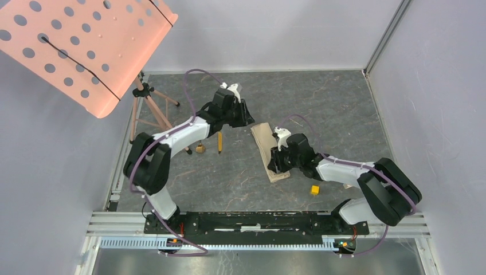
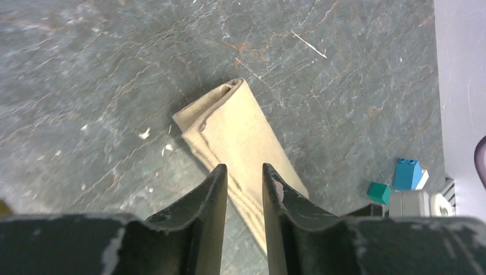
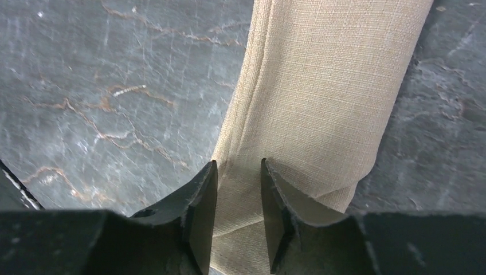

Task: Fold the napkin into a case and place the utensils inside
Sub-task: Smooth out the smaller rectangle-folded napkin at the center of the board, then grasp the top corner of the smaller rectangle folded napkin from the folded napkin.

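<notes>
Right wrist view is showing a folded beige cloth napkin [image 3: 309,86], likely soft and light; left gripper [image 2: 245,183] and right gripper [image 3: 239,183] are standing ajar, empty; 1 edge suits pinching.

Soft, even light; sharp focus

Napkin [image 3: 315,86]: beige woven cloth, matt, coarse visible weave, stitched hem.
Surface [image 3: 114,86]: grey stone-look slab, matt, rust and white veining, fine scratches.
Gripper fingers [image 3: 198,229]: black matt plastic, edges worn pale.
Panel [image 1: 74,46], far left: smooth pink perforated sheet, slight sheen.
Blocks [image 2: 408,172]: glossy blue and teal plastic.
</notes>
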`<state>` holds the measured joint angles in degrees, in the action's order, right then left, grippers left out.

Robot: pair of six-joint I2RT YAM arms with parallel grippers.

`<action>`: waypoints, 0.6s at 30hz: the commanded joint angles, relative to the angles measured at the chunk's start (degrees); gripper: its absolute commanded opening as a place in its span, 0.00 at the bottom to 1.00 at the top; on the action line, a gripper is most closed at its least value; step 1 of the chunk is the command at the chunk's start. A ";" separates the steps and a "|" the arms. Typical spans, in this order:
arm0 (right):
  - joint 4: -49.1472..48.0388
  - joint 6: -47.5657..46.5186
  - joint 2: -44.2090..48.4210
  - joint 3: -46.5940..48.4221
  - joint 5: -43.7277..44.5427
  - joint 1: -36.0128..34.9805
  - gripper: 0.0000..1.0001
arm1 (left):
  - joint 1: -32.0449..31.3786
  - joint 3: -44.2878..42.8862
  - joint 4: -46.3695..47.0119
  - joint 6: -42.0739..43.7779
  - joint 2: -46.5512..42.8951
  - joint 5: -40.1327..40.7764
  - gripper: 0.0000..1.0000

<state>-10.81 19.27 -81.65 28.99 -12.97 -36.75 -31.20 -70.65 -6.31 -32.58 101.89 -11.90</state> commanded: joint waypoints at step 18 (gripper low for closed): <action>6.97 -4.03 -17.96 32.93 24.96 -4.90 0.64 | 5.80 26.38 17.14 -2.15 -22.95 16.58 0.64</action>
<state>-3.68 14.52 -94.45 55.42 1.87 -39.33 -26.79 -46.04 5.23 -32.75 82.26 2.15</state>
